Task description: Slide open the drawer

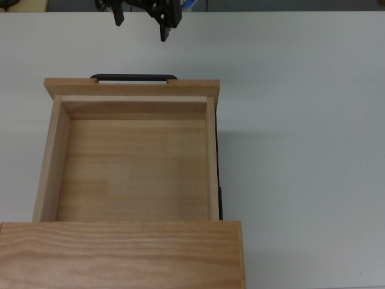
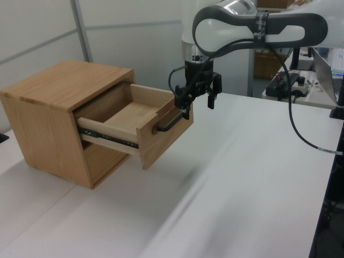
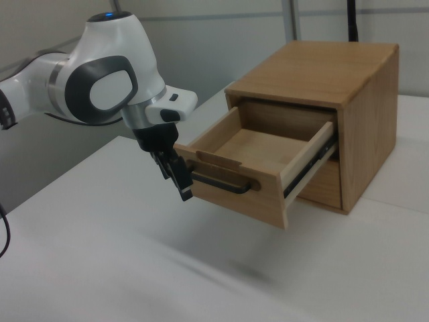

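Top view: the drawer [image 1: 132,156] is pulled way out of the cabinet [image 1: 120,253], tray empty. The gripper [image 1: 144,21] sits beyond the handle [image 1: 133,77], fingers apart, holding nothing.

Left view: gripper beyond the bar, not touching — I'd back straight off without clipping it.

Right view: drawer juts toward the right view's left, gripper just beside its front panel.

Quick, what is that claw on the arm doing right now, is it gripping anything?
Gripper: open, holding nothing, clear of the handle of the pulled-out drawer.
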Motion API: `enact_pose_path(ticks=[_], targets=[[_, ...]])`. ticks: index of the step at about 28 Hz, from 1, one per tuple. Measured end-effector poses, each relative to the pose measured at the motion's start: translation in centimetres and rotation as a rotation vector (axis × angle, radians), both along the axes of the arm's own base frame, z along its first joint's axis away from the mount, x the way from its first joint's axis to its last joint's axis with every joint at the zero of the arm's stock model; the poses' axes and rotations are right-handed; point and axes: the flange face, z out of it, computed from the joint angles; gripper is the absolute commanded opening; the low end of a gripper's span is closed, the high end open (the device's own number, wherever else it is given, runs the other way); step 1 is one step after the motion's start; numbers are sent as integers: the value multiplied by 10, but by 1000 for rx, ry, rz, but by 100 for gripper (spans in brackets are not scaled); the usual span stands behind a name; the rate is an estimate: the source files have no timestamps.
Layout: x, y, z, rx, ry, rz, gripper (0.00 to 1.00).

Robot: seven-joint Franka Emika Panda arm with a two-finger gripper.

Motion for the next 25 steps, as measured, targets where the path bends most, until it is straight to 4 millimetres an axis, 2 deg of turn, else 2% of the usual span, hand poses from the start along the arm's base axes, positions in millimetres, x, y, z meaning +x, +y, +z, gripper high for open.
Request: enact_pose_path(ticks=[12,25], targets=[[-4,-5,-10,-9,55,233,100],[-6,-4,-14,-7,85,254,100]])
